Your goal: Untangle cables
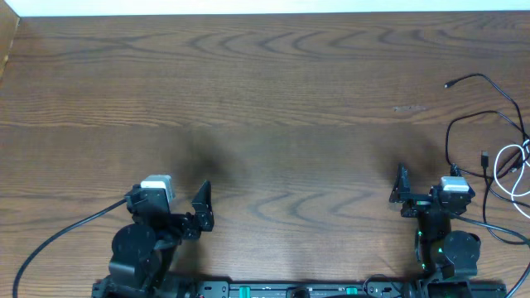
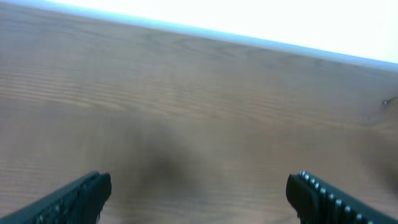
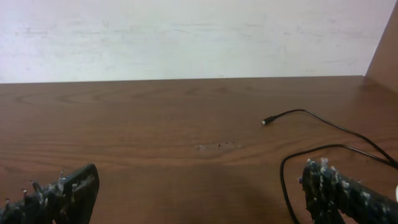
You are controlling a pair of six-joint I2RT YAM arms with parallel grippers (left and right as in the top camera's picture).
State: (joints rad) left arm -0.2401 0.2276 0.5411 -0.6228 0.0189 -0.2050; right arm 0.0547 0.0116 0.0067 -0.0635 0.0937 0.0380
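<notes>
**Both grippers wide over bare wood; cables bunched at the far right**

Dark brown wood-grain tabletop (image 1: 265, 99) fills my overhead feed, ending at a plain white wall (image 3: 186, 37) along the far side. A tan wooden side panel (image 3: 382, 56) stands at the table's right end, and I see a similar upright edge at the far-left corner. The broad middle and left of the surface lie bare, so I have the most room there.

My left gripper (image 2: 198, 194) is raised high near the front edge with its jaws spread wide and nothing between them. Its wrist feed is blurred. My right gripper (image 3: 199, 185) is also spread wide and holds nothing, hovering well above the wood near the front right.

The thin black cable (image 1: 477, 76) lies right of the right arm, its small plug end (image 3: 265, 121) pointing toward the centre, well apart from the fingers. One of its loops passes close by the right-hand finger (image 3: 329, 186). The thin white cable (image 1: 503, 159) coils at the right border of the overhead feed, crossing the black one there; both run out of view. A thicker black arm wire (image 1: 58, 232) trails off front-left.
</notes>
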